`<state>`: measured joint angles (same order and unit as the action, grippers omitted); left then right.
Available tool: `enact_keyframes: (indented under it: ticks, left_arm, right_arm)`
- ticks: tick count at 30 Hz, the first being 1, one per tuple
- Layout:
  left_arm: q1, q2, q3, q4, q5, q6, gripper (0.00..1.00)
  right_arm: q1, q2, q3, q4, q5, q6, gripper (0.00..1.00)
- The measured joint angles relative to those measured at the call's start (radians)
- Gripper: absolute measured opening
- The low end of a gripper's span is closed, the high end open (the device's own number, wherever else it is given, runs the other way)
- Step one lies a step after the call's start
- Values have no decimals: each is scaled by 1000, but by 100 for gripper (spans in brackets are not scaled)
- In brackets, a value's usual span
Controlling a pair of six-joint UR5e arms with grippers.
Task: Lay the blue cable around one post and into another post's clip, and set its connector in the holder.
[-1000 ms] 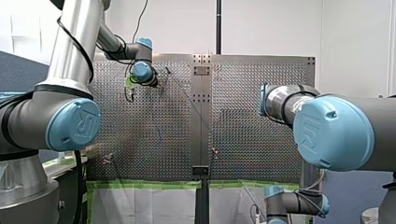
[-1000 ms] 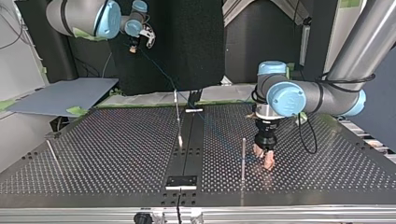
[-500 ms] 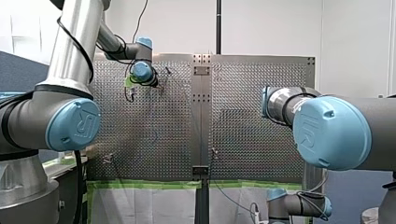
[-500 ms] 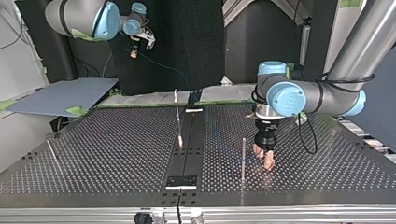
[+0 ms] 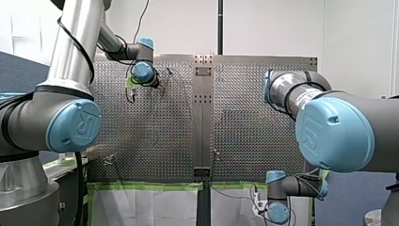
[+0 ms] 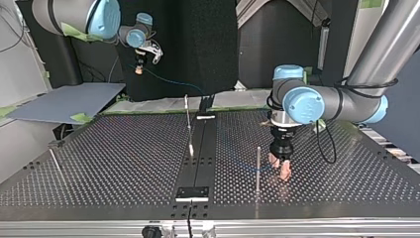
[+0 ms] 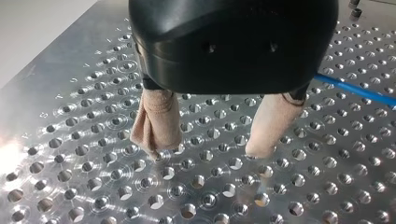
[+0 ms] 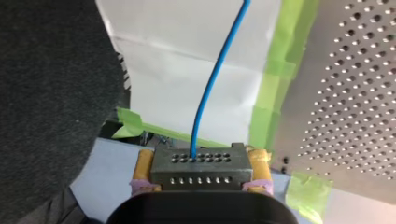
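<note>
Blue cable sags as my right gripper lowers the connector.

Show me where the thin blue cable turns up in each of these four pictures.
Front view: the blue cable is a faint line near the bottom edge, leading to my right gripper.
Top view: it slants down from that gripper, at upper left.
Left wrist view: it passes beside my left gripper, behind one finger.
Right wrist view: it rises from the connector between the fingers.
Shared landmark: the perforated table.
</note>
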<state>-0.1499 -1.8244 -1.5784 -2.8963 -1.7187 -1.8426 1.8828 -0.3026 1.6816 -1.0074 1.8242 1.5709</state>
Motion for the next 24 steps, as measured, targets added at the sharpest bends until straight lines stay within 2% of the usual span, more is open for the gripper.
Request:
enact_keyframes:
  ticks: [2,6,10,14,19,24]
  left_arm:
    - [0,0,0,0,0,-1,100]
    - [1,0,0,0,0,-1,100]
    - [0,0,0,0,1,-1,100]
    - [0,0,0,0,1,0,100]
    - [-1,0,0,0,2,0,100]
    - [-1,0,0,0,1,-1,100]
  right_arm:
    - [2,-16,2,16,0,-5,20]
    - [8,-56,27,54,3,-28,20]
    - [13,-88,51,61,2,-36,20]
    - [20,-120,59,65,0,-39,20]
    - [24,-163,64,94,-4,-38,20]
    - [17,-209,75,115,-32,-25,20]
